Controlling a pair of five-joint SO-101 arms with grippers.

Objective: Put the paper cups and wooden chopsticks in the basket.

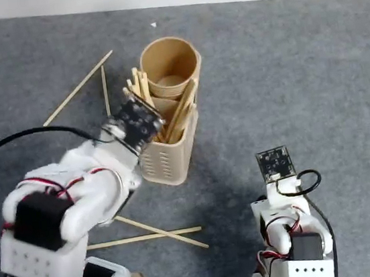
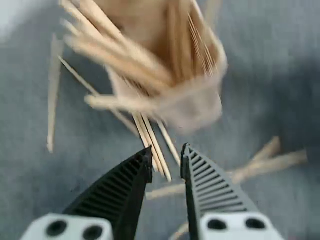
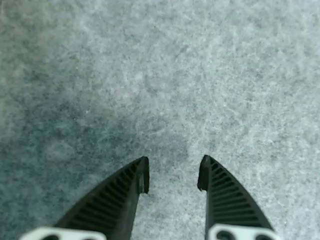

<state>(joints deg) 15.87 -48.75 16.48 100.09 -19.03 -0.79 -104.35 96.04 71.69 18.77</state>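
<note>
Nearest, the right tool [image 3: 172, 175] hangs over the bare grey table [image 1: 325, 67], at four o'clock from the basket [image 1: 167, 161], its jaws wide apart with nothing between them. Loose chopsticks [image 1: 157, 233] lie at six o'clock from the basket. The left tool [image 2: 166, 159], narrowly parted and empty, sits at the basket's nine o'clock side. Stacked paper cups [image 1: 169, 63] and a chopstick bundle [image 1: 180, 108] stand inside the basket. Two more chopsticks [image 1: 77, 89] lie at ten o'clock.

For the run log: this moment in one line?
left gripper jaws open, empty, near basket | right gripper jaws open, empty | cups in basket | several chopsticks on table
</note>
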